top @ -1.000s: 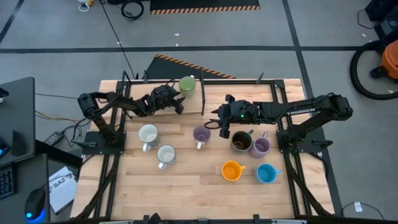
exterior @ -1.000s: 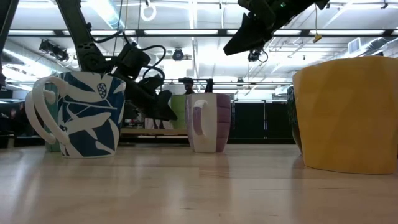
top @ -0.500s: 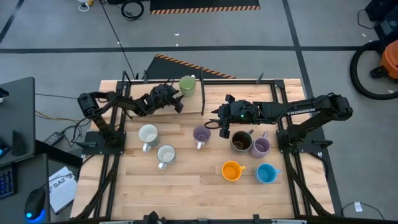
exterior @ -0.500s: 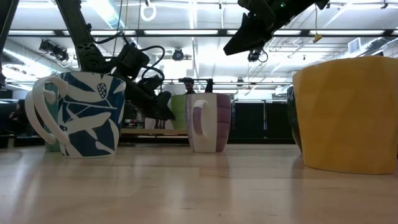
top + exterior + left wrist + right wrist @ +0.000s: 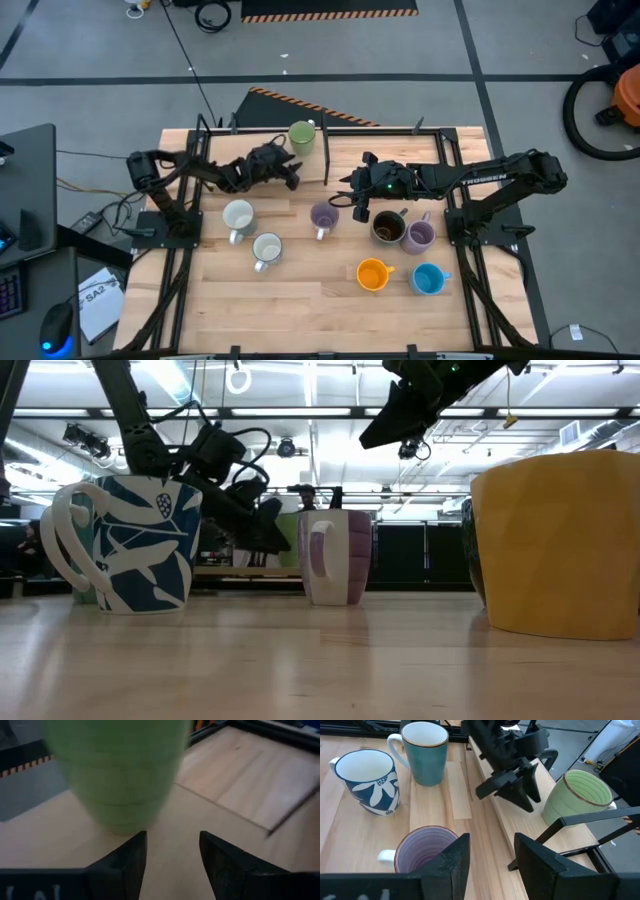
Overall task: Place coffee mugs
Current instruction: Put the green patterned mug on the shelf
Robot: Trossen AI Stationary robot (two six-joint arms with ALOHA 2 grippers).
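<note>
The green mug stands upright on its base at the table's far edge, with nothing touching it. My left gripper is just on its near side, open and empty; in the left wrist view the green mug fills the picture just ahead of the fingertips. My right gripper hovers open above the table's middle, between a lilac mug and a dark brown mug. Two white mugs stand on the left. A second lilac mug, an orange mug and a blue mug stand on the right.
A dark upright bar stands beside the green mug, between the two arms. Black frame rails run along the table's sides. Bare wood lies along the near edge.
My left gripper has swung a little toward the table's near edge, away from the green mug, which stays upright where it was. My right arm has kept still.
</note>
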